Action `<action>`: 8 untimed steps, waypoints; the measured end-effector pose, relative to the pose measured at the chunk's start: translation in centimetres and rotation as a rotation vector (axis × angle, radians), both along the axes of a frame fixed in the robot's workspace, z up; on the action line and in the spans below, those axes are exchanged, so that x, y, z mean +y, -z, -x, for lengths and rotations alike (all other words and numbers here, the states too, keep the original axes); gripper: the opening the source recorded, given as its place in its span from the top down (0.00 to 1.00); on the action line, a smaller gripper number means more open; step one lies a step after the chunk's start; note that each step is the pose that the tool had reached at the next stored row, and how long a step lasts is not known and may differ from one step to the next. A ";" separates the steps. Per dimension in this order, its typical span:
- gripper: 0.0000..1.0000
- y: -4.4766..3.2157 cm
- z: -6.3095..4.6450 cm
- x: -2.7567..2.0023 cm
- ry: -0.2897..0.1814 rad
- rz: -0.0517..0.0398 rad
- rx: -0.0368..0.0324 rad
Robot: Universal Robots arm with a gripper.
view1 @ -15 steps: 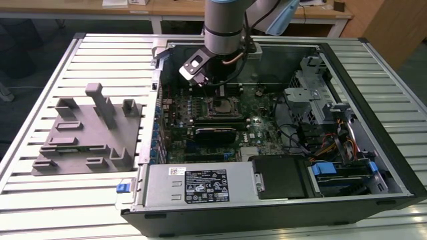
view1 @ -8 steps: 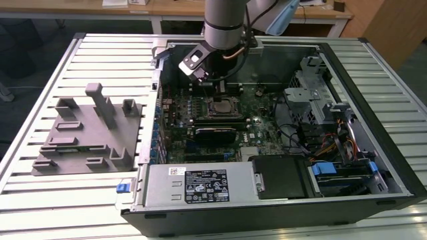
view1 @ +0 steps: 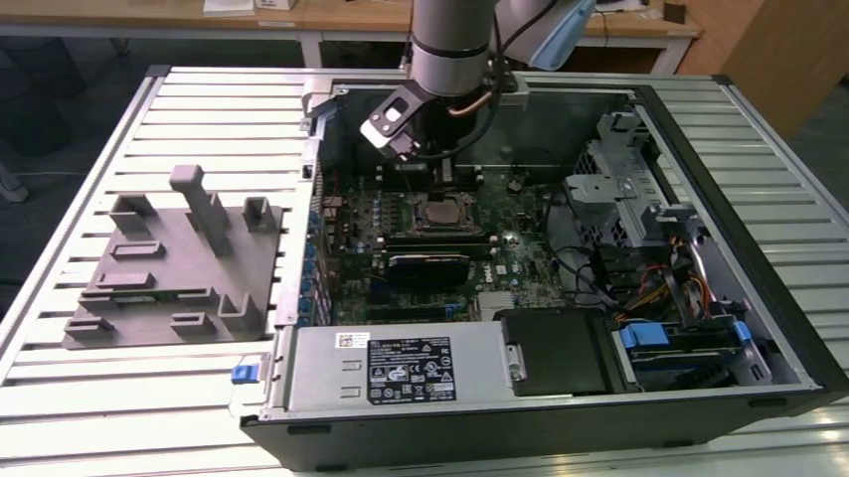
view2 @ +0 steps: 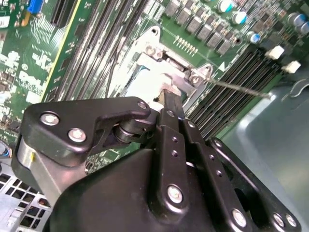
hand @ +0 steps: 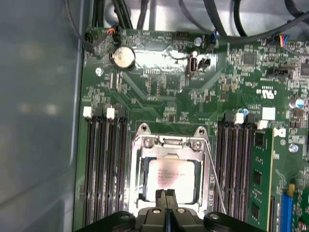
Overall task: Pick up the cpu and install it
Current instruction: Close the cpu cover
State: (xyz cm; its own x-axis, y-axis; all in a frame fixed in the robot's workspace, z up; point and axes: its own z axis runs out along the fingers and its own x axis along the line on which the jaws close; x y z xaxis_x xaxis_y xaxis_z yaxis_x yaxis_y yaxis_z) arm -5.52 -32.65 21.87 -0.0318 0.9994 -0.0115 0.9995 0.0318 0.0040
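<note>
The cpu [hand: 171, 178] is a pale silvery square lying flat inside the metal socket frame [hand: 137, 166] on the green motherboard. It also appears as a bright patch [view2: 144, 83] in the second wrist view. In the exterior view it sits in the socket [view1: 444, 212] near the middle of the open computer case. My gripper [hand: 166, 194] hangs over the cpu's near edge with its two black fingers pressed together and nothing between them. The fingertips [view2: 170, 96] point down at the socket. My gripper [view1: 414, 141] is above the board, toward the back of the case.
A thin wire lever [hand: 214, 171] runs beside the socket, with memory slots [hand: 104, 169] on both sides. A grey fixture block [view1: 173, 263] with upright posts stands on the slatted table at the exterior view's left. The power supply [view1: 398, 368] and drive bays [view1: 663, 298] fill the case front and right.
</note>
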 end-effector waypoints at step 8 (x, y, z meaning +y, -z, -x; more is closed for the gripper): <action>0.89 0.00 -0.9 0.00 0.000 0.0000 0.0000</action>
